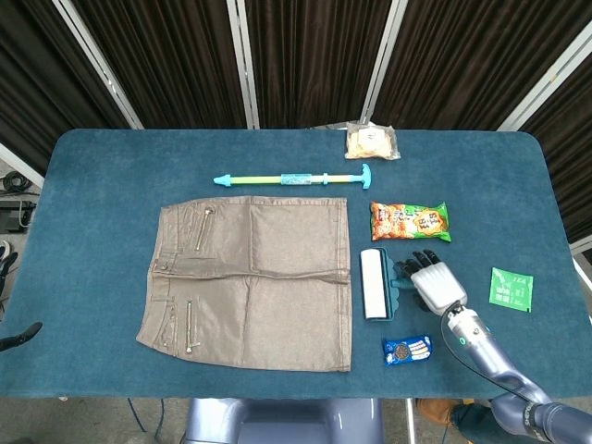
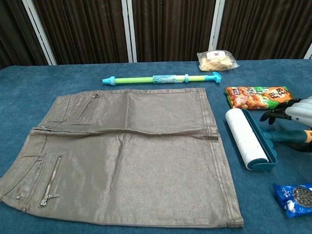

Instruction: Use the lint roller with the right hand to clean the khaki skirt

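The khaki skirt lies flat on the blue table, waistband to the left. Just off its right hem lies the lint roller, a white roll in a teal frame, with its teal and orange handle pointing right. My right hand is over that handle. Its dark fingers are spread above the teal part and do not plainly close on it. A dark sliver at the left edge of the head view is my left hand, held open above the table.
A green and blue toy pump lies beyond the skirt. An orange snack bag sits just behind the roller, and a blue cookie pack just in front. A green sachet and a clear bag lie further off.
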Available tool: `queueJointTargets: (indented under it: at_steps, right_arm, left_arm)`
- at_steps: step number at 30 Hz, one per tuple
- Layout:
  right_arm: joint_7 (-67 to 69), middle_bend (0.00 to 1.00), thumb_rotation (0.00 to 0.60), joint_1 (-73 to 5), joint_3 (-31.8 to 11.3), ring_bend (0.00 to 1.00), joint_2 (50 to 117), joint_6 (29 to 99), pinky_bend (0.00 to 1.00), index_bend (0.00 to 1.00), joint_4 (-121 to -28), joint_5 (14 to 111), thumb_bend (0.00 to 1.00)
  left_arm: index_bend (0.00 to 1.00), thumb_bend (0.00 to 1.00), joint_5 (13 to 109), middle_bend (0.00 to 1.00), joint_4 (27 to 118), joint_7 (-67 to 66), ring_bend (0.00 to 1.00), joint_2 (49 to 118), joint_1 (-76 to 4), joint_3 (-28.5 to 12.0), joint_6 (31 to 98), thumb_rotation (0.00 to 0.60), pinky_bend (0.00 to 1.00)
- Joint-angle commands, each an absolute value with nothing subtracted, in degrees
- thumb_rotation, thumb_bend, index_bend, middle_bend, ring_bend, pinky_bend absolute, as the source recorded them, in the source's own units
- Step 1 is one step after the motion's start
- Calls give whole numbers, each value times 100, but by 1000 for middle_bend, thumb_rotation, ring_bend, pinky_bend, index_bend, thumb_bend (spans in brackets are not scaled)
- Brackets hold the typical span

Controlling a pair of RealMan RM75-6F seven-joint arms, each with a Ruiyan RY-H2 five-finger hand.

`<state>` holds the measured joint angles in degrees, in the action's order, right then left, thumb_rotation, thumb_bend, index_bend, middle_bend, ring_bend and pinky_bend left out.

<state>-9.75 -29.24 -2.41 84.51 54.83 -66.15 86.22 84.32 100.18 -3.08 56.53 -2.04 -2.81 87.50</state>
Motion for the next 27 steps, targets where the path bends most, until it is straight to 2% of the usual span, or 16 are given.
queueJointTargets:
  at_steps: [1,5,11,15,20,27]
  right_arm:
    - [-934,234,600,-2966,-226,128,8526,5506,154,173,-6519,8642,328]
    - [-949,251,600,-3018,-213,146,8625,5455,179,190,-6377,8616,338]
    - [-1027,401,600,-3095,-200,304,8817,5468,362,280,-6057,8646,443]
    - [-1034,519,600,-3148,-151,415,8861,5481,490,414,-5920,8730,556]
    - [-863,558,600,-3184,-79,450,8769,5711,514,467,-5896,8953,665]
    - [-623,564,600,-3307,-90,454,8259,6225,514,479,-6449,9347,833]
  left_arm:
    - [0,41,8421,0,10019,-316,0,5655,-208,-283,8742,600,0]
    - [0,39,8404,0,10010,-327,0,5658,-214,-283,8722,600,0]
    - [0,41,8356,0,9995,-324,0,5664,-226,-303,8700,600,0]
    - [0,41,8317,0,9983,-333,0,5671,-242,-308,8656,600,0]
    - [0,41,8267,0,9980,-317,0,5669,-257,-323,8620,600,0]
    - [0,42,8284,0,10007,-231,0,5623,-264,-322,8608,600,0]
